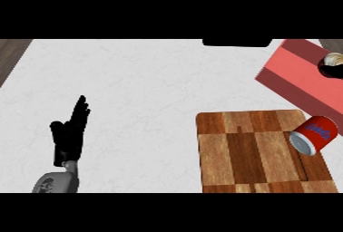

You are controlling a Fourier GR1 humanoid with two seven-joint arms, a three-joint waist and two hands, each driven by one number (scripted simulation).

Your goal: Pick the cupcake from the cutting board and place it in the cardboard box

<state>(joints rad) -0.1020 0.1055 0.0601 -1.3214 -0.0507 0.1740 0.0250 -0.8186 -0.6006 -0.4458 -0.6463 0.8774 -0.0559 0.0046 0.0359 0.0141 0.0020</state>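
Where the picture meets its right edge, the cupcake (pixel 333 60) shows only in part: a pale cream, rounded top with black fingers curving below it. It lies against the red box (pixel 295 74) and well clear of the cutting board (pixel 258 154), up and to the right of the board's far right corner. Whether it rests inside the box or on its surface cannot be told.

Red box: flat salmon-red face, darker red side wall along its lower-left edge, set at a slant; its near corner comes close to the board's far right corner. It runs out of view to the right.

Cutting board: wooden, patterned in light and dark brown blocks, roughly rectangular, reaching down to the lower edge of the view.

Can (pixel 314 134): red with blue lettering and a grey end, lying tilted at the board's right edge, partly over the wood.

Counter (pixel 134 77): white, faintly marbled; a strip of brown wood shows beyond its left side.

Dark object (pixel 237 42): black, at the far edge of the counter, above the board; its kind cannot be told.

Left hand (pixel 67 133): black, on a grey forearm, well to the left of the board. Fingers straight and together, pointing away from the robot, thumb out to the side; it holds nothing.

Right hand: shows in part at the right edge, its black fingers at the cupcake.
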